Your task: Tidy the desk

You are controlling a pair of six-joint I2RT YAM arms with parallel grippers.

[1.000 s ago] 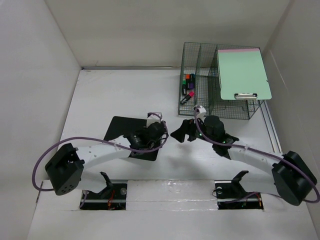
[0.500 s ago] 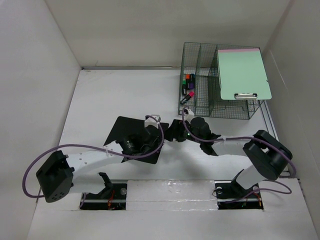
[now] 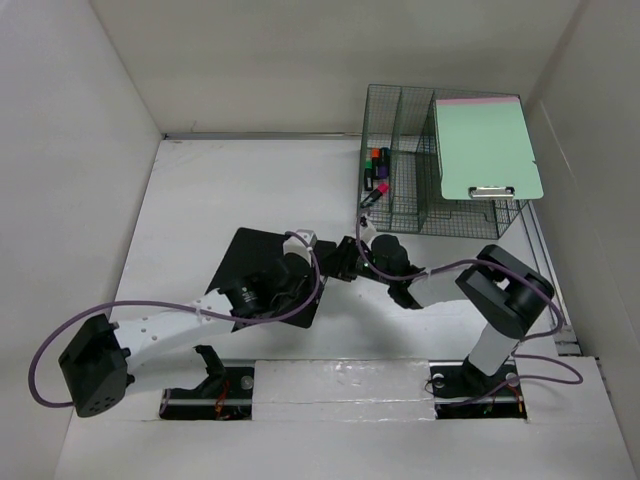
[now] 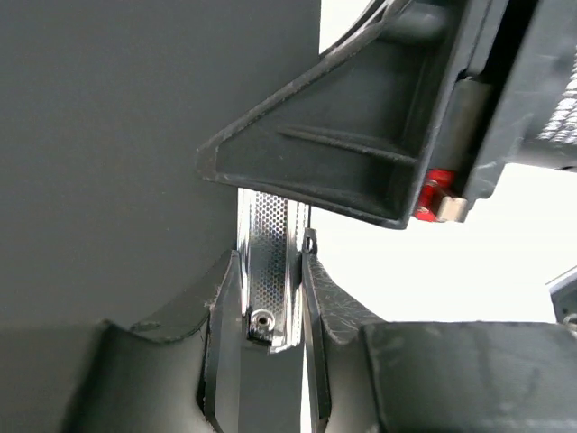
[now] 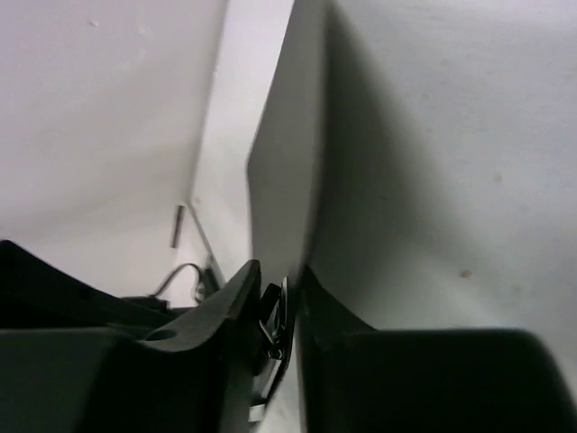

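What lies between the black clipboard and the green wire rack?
In the top view, only the right end effector, gripping the black clipboard at its right edge, and its wrist lie there, over the desk, reaching almost to the green wire rack.

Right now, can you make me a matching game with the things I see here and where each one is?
Things:
1. black clipboard
2. green clipboard
3. markers
4. wire rack

Places:
A. in the rack's leftmost slot
B. pinched by the left gripper and the right gripper
C. far right part of the desk
D. sticking up from the rack's right side

Pairs: 1-B, 2-D, 3-A, 4-C
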